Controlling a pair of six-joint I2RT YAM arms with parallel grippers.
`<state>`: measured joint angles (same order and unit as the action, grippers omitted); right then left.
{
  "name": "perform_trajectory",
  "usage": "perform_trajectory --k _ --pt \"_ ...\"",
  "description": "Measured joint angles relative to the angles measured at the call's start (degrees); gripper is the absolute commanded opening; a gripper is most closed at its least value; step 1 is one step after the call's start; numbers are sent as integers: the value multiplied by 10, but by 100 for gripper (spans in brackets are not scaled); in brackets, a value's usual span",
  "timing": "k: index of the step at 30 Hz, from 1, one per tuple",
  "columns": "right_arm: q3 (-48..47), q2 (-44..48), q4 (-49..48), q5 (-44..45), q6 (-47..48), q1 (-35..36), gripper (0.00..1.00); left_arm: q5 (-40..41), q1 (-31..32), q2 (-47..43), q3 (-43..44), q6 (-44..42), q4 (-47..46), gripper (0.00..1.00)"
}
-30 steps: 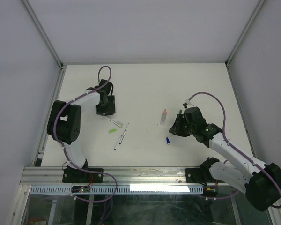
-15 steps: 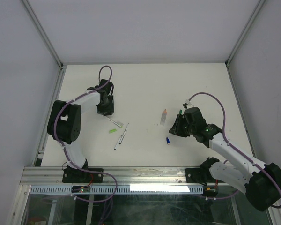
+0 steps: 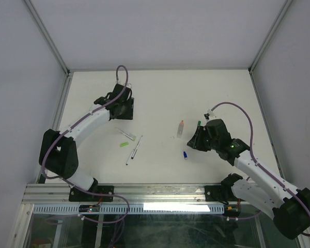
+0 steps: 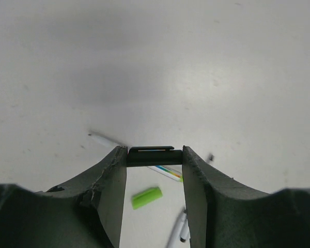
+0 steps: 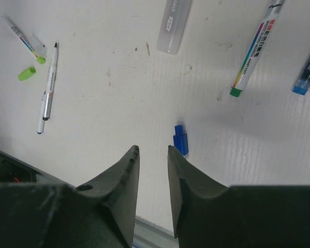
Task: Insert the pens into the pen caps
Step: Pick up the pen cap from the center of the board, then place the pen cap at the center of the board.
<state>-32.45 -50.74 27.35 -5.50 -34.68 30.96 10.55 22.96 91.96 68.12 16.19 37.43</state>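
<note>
Left wrist: left gripper [image 4: 154,156] is clamped on a short dark piece that looks like the black cap [image 4: 150,156], held crosswise at the fingertips and apparently lifted off the table [image 4: 206,62]. Lower centre beneath it: green cap [image 4: 146,197] and printed pen [image 4: 165,171].

Right wrist: right gripper [image 5: 153,150] is empty, jaws a narrow gap apart. Blue cap [image 5: 180,139] sits just beyond its right finger, frame centre. Black-tipped pen [image 5: 48,88] is far left.

Handling: pens look light and stiff with smooth barrels, so likely to roll. Grab mid-barrel, square across, tip end free. The caps are tiny and easy to flick.
</note>
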Motion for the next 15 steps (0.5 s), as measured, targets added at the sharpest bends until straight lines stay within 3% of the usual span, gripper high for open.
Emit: perform_trajectory --k 9,15 --pt "0 53 5 2 -24 0 31 -36 212 -69 -47 0 -29 43" --pt "0 68 14 4 -40 0 31 -45 297 -63 -114 -12 -36 42"
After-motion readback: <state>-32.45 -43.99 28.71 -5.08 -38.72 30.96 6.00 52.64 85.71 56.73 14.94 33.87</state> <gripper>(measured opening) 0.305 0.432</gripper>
